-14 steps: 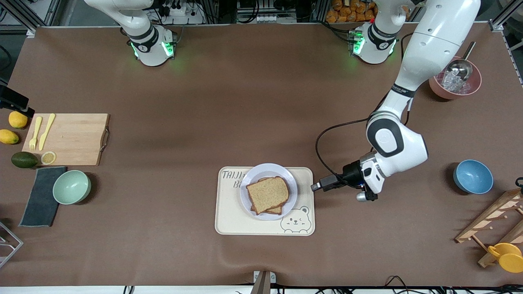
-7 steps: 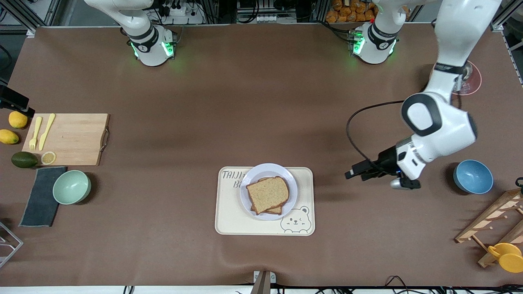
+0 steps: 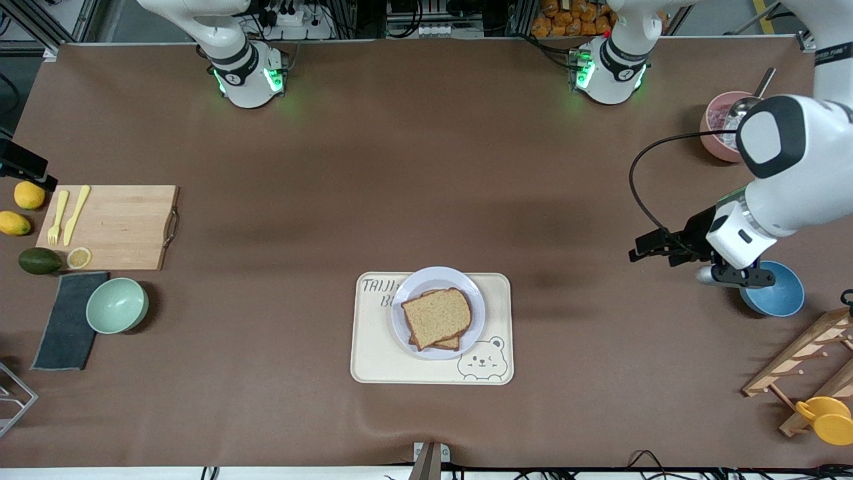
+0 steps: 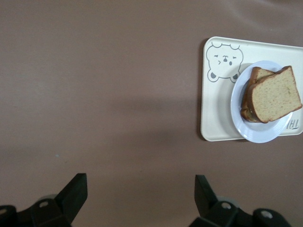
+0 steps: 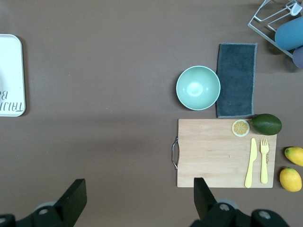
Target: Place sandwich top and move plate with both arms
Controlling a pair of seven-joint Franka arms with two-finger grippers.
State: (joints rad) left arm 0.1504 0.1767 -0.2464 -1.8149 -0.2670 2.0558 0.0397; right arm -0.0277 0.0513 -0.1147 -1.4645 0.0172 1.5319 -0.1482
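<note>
Both claws gape wide, holding nothing; the sandwich top point(image 3: 436, 317) lies on another slice on the plate point(image 3: 437, 280), which sits on the bear tray point(image 3: 373, 360); the left gripper point(image 3: 650, 247) hovers over bare table beside the blue bowl point(image 3: 776, 297); the right gripper point(image 5: 137, 201) waits high to the side of the cutting board point(image 3: 123, 227).
</note>
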